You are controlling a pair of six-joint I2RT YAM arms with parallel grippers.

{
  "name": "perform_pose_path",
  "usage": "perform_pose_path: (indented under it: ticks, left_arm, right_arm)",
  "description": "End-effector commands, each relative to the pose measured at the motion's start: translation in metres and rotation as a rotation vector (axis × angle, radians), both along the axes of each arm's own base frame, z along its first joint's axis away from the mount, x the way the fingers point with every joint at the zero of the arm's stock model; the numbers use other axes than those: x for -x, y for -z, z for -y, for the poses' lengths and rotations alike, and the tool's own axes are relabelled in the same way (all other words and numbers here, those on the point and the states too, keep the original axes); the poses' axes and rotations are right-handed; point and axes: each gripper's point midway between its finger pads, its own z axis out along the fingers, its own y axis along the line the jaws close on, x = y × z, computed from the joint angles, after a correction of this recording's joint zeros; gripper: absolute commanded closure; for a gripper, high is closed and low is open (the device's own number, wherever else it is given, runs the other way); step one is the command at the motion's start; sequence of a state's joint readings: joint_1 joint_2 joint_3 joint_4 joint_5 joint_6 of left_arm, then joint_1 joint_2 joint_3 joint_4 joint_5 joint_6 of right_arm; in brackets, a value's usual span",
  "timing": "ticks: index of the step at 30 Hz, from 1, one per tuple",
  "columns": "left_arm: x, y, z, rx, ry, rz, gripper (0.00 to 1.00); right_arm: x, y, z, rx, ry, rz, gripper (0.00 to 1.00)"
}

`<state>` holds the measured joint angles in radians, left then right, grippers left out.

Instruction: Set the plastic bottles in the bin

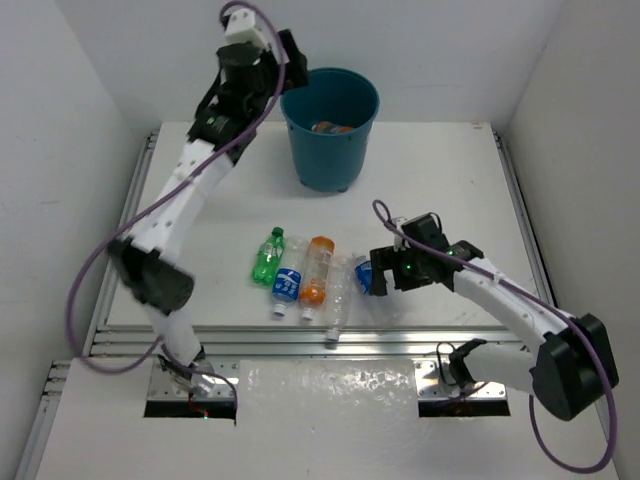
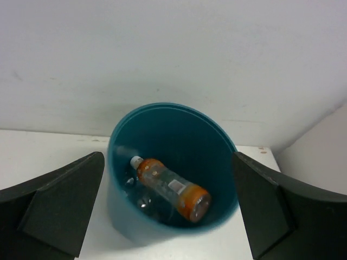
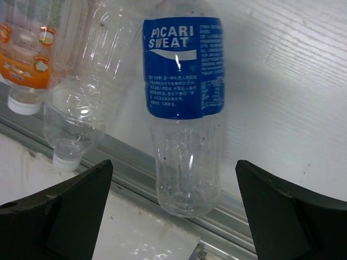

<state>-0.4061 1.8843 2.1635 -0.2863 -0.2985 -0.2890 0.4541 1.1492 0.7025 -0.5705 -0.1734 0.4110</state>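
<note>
Jaws: released on both arms, grasping nothing. Left, poised above bin [image 1: 325, 155] at upper centre, orange-labelled bottle [image 2: 172, 187] lying inside. Right, astride blue-labelled bottle [image 3: 184, 108] at lower centre, not touching; row of bottles [image 1: 316, 275] just left on surface [image 1: 450, 190].

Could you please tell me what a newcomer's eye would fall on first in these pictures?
The teal bin at the table's far edge stands out, an orange-labelled bottle lying inside and the left pincer open beside its rim. Near the front edge lies a row of bottles, the green bottle at its left end, while the open right pincer faces a blue-labelled bottle at its right end.
</note>
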Motion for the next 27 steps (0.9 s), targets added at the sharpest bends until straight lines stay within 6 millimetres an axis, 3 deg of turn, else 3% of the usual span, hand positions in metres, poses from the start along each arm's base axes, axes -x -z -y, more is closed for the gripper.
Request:
perform_pose_path:
  ticks: [1,2,3,5,6,7,9,10,14,15,16,17,18,22,23,24,25,26,27]
  left_arm:
    - [0.085,-0.010,-0.031,0.048,0.020,-0.033,0.00]
    - [0.101,-0.005,-0.033,0.068,0.041,-0.033,0.00]
    - [0.128,0.016,-0.037,0.103,0.070,-0.056,0.00]
    - [0.151,0.042,-0.043,0.142,0.076,-0.098,0.00]
    - [0.171,0.039,-0.046,0.191,0.099,-0.078,0.00]
    - [0.177,0.076,-0.045,0.181,0.106,-0.144,0.00]
    - [0.192,0.088,-0.039,0.197,0.162,-0.164,0.00]
    - [0.194,0.105,-0.038,0.185,0.170,-0.200,0.00]
    - [0.202,0.132,-0.029,0.140,0.224,-0.286,0.00]
    - [0.205,0.135,-0.023,0.142,0.257,-0.295,0.00]
    - [0.209,0.148,-0.019,0.135,0.277,-0.318,0.00]
    - [0.216,0.146,-0.007,0.153,0.350,-0.307,0.00]
    - [0.224,0.160,0.004,0.151,0.401,-0.330,0.00]
    - [0.253,0.175,0.058,0.159,0.635,-0.355,0.00]
    - [0.270,0.173,0.084,0.164,0.754,-0.340,0.00]
    - [0.281,0.169,0.097,0.171,0.822,-0.331,0.00]
    - [0.285,0.154,0.112,0.207,0.896,-0.268,0.00]
    - [0.305,0.150,0.127,0.219,1.009,-0.270,0.00]
    - [0.312,0.146,0.135,0.229,1.052,-0.256,0.00]
  right_arm:
    - [-0.019,-0.004,-0.010,0.047,-0.023,0.097,0.06]
    - [-0.018,0.005,-0.009,0.074,-0.023,0.070,0.09]
    - [-0.016,0.011,-0.007,0.098,-0.027,0.057,0.11]
    - [-0.007,0.028,-0.006,0.131,-0.047,-0.014,0.20]
    - [0.001,0.035,-0.008,0.129,-0.069,-0.050,0.22]
    - [0.008,0.041,-0.010,0.131,-0.088,-0.076,0.24]
    - [0.019,0.056,-0.006,0.157,-0.107,-0.119,0.28]
    - [0.022,0.060,-0.004,0.168,-0.108,-0.126,0.28]
    - [0.021,0.060,-0.003,0.152,-0.098,-0.085,0.41]
    - [0.019,0.053,-0.005,0.131,-0.104,-0.057,0.56]
    - [0.019,0.049,-0.005,0.127,-0.108,-0.042,0.61]
    - [0.018,0.043,-0.005,0.119,-0.108,-0.025,0.68]
    - [0.014,0.030,-0.006,0.096,-0.104,0.023,0.82]
    - [0.001,-0.020,0.015,0.136,-0.009,0.180,0.85]
    - [-0.007,-0.043,0.017,0.121,0.019,0.237,0.85]
    - [-0.005,-0.062,0.021,0.101,0.037,0.284,0.84]
    - [-0.009,-0.085,0.017,0.061,0.042,0.335,0.84]
    - [-0.007,-0.098,0.012,0.018,0.023,0.359,0.84]
    - [-0.006,-0.120,0.004,-0.054,-0.014,0.433,0.84]
